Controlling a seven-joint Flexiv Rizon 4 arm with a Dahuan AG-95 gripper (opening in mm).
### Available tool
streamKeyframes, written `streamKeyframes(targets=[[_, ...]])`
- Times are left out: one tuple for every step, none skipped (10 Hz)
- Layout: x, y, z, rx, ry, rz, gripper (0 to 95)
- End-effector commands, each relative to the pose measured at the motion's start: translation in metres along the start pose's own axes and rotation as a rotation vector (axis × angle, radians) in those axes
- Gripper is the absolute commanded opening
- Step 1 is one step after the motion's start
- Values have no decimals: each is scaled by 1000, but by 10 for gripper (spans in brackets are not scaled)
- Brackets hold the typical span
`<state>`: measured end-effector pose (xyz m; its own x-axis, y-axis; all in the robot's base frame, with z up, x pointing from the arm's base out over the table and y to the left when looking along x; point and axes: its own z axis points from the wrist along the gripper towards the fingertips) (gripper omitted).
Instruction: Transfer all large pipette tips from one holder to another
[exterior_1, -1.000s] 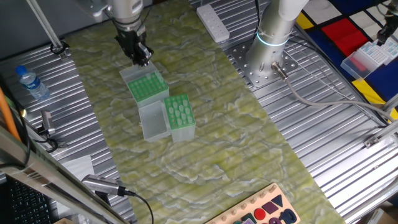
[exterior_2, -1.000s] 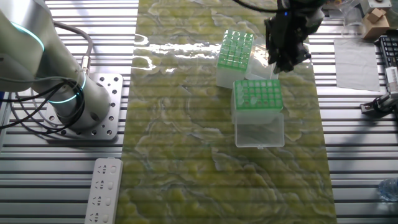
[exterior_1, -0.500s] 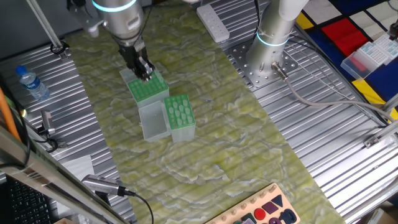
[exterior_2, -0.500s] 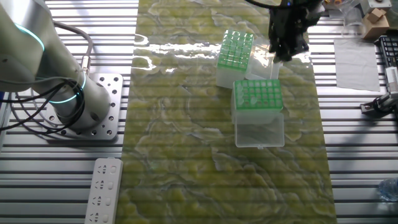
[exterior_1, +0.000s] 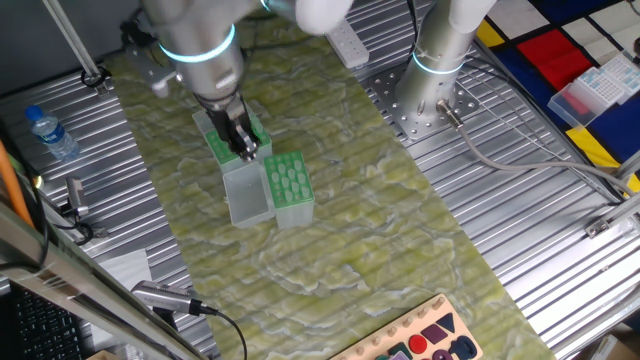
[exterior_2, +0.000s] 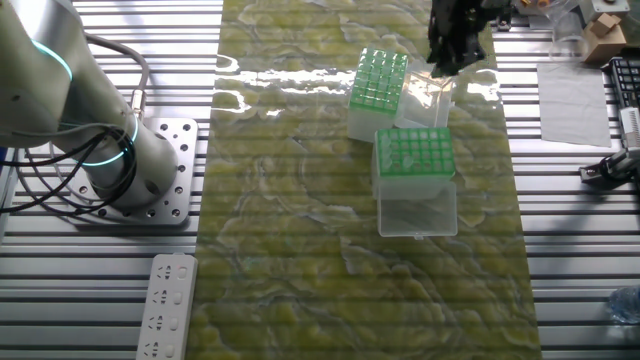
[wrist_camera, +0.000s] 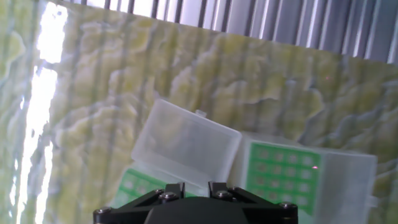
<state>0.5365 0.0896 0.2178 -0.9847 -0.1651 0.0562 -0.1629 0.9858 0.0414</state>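
While the gripper (exterior_1: 243, 148) hung above the two tip boxes on the mottled green mat (exterior_1: 330, 240), its black fingers pointed down over the near edge of the first rack (exterior_1: 225, 140). From one fixed view the arm covered most of that rack, and only dark green strips showed at its 9 o'clock and 2 o'clock sides. How far the jaws were parted could not be told from any view, and nothing could be seen held between them.

Just beside the first rack, at its 4 o'clock, stood the second rack (exterior_1: 288, 185), where the large pipette tips (exterior_1: 287, 179) sat in rows of pale mint tops. A clear hinged lid (exterior_1: 247, 195) lay open against that rack's 9 o'clock side.

In the other fixed view the gripper (exterior_2: 452, 62) was at the upper edge of the picture, above a clear lid (exterior_2: 432, 100). The tip-filled rack (exterior_2: 377, 80) lay at its 8 o'clock, and the other green rack (exterior_2: 414, 152) lay at 6 o'clock with its own open lid (exterior_2: 417, 210) beyond.

The hand view looked down past the black gripper body (wrist_camera: 189, 208) onto a clear lid (wrist_camera: 186, 146) and green rack plates at 4 o'clock and 7 o'clock.

A water bottle (exterior_1: 50, 133) stood on the ribbed metal surface (exterior_1: 520, 200), well apart.
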Motion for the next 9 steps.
streamKeyframes(targets=[[1,9,16,-7,-11,41,190],[3,10,19,-14,-14,59,190],[7,10,27,-22,-23,80,190],[10,7,29,-44,-21,107,190],[10,6,30,-63,-18,139,190],[11,5,30,-74,-14,157,190],[11,5,30,-63,-12,147,190],[11,5,30,-49,-11,142,190],[12,3,28,-40,-13,148,0]])
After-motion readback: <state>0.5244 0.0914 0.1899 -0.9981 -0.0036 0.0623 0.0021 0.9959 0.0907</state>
